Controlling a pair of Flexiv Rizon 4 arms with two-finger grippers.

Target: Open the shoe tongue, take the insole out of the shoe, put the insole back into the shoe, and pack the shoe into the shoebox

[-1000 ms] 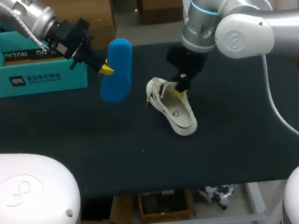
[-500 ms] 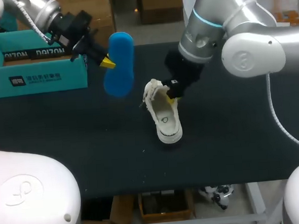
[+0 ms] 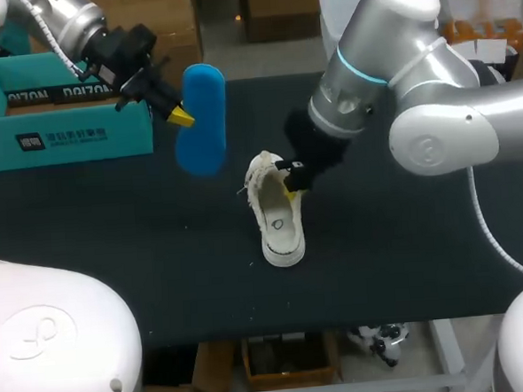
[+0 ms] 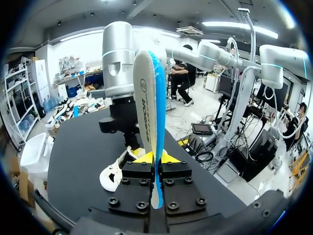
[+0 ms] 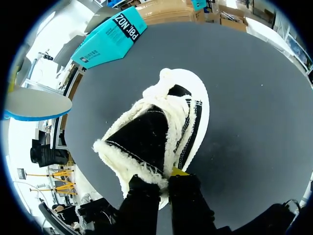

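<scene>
Table [image 3: 114, 258]: black-topped; it carries the shoe and the shoebox.
Shoebox [image 3: 71, 136]: teal, at the table's far left corner, one long side turned to the near edge. It is well apart from the shoe.
Left arm [image 3: 65, 26]: ours comes in over the far left corner, above the shoebox.
Left gripper [image 3: 178, 115]: clamped on the insole. In our left wrist view the two fingers press its two faces from either side, yellow tips showing at both.
Insole [image 3: 201, 120]: blue on one face, pale grey on the other. We hold it in the air over the far half of the table, between shoebox and shoe. It touches neither, and its length runs roughly from the far edge toward the near edge.
Shoe [image 3: 276, 211]: cream-white with a fleecy edge round a dark opening. It sits about mid-table with its heel toward the near edge and its toe toward the far edge.
Right arm [image 3: 414, 71]: ours enters from the right edge and reaches in to the middle of the table.
Right gripper [image 5: 164, 178]: pinching the shoe's fleecy rim toward the toe end. Our right wrist view shows one finger inside the opening and the other outside.
</scene>
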